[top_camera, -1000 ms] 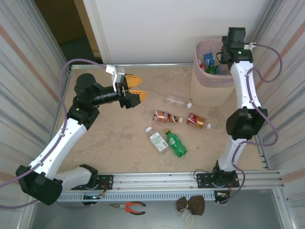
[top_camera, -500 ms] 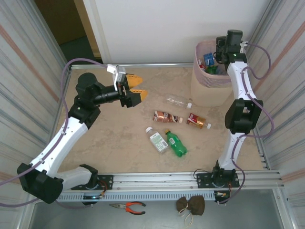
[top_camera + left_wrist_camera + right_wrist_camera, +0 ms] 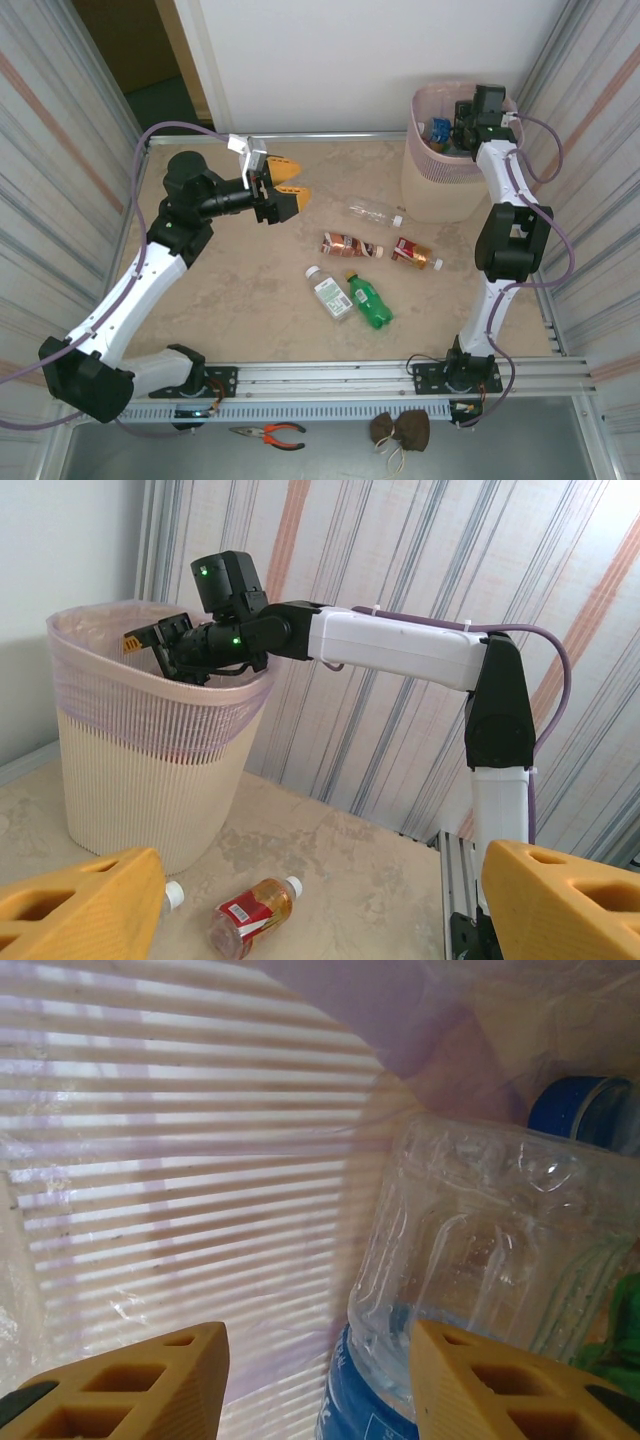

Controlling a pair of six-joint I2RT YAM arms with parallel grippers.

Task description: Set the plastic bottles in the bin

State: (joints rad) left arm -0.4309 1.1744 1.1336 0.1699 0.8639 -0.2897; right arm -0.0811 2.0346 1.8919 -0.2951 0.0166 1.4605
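Tall pale pink plastic bin [image 3: 428,192] in far right corner; clear blue-labelled plastic bottle [image 3: 470,1260] inside. Lying loose on beige table [image 3: 230,290]: clear bottle [image 3: 372,210], brown-labelled bottle [image 3: 348,244], red-labelled bottle [image 3: 413,252], white bottle [image 3: 330,294], green bottle [image 3: 369,301]. Right gripper [image 3: 315,1360] down in bin, jaws apart, empty. Left gripper [image 3: 290,183] above table's far left, jaws wide, empty.

Light: bright, even; faint shadows on my desk [image 3: 240,290].
Bin [image 3: 150,1110]: light shines through its wall in stripes.
Focus: overhead sharp.
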